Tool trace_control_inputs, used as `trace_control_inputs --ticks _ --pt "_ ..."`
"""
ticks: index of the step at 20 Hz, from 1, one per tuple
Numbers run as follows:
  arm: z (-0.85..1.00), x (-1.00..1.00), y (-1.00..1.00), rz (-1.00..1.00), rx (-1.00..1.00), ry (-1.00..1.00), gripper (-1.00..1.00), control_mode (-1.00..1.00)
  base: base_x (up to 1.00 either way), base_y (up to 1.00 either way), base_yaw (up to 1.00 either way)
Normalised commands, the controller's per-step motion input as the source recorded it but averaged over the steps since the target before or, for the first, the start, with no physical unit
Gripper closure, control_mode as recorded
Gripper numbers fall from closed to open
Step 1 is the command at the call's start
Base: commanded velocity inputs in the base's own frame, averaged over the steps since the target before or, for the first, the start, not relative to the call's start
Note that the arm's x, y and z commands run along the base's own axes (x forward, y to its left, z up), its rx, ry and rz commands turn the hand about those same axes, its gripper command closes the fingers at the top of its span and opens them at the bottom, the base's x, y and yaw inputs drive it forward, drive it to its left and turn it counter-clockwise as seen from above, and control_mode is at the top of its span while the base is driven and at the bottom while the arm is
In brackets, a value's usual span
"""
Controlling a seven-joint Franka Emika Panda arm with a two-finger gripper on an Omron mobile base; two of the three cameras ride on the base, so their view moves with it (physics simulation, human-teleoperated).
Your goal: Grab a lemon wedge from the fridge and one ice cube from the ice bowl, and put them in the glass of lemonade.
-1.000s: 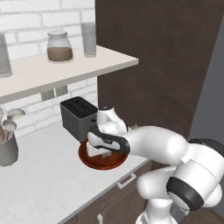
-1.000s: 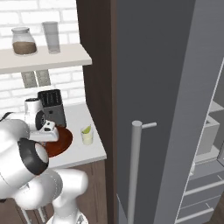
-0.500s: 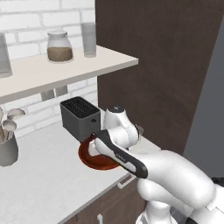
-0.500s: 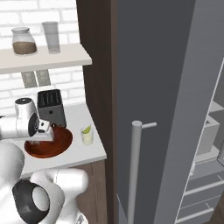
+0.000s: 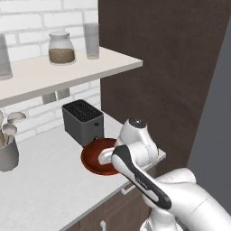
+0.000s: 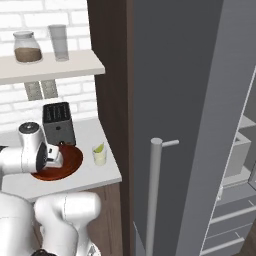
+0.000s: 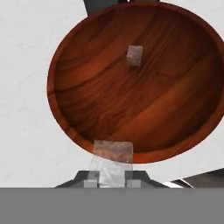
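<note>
Ice cube (image 7: 112,162) held clenched between jaws, above near rim of ice bowl (image 7: 87,100); second cube (image 7: 134,55) left inside. Glass of lemonade (image 6: 100,155) on surface beside bowl, wedge already in. Risk: slick cube slipped from grip during transfer, or glass knocked.

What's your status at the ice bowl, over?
Fingers shut on a clear ice cube, above the round reddish-brown wooden bowl. One cube left inside. Lemonade glass beside the bowl, wedge already in.

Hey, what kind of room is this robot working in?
Most likely a kitchen: a toaster and a wooden ice bowl sit on a pale counter, beside a tall grey fridge with its door open and a brick wall behind.
</note>
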Motion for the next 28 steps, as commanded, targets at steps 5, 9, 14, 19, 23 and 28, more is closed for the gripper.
trace_control_inputs --ticks 5,9,14,19,23,28 --pt "0.37 0.18 -0.25 -0.03 0.02 -0.12 1.0 -1.0 0.0 0.0 0.0" --pt "1.0 0.25 -0.41 -0.08 -0.1 -0.05 1.0 -1.0 0.0 0.0 0.0" --pt "0.79 0.4 -0.66 -0.21 -0.16 0.01 1.0 -1.0 0.0 0.0 0.0" --pt "0.17 0.4 -0.47 -0.21 -0.1 0.06 1.0 -1.0 0.0 0.0 0.0" --pt "-0.02 0.52 -0.24 -0.06 0.0 0.06 1.0 -1.0 0.0 0.0 0.0" --pt "-0.13 0.5 -0.23 0.0 0.0 0.06 1.0 -1.0 0.0 0.0 0.0"
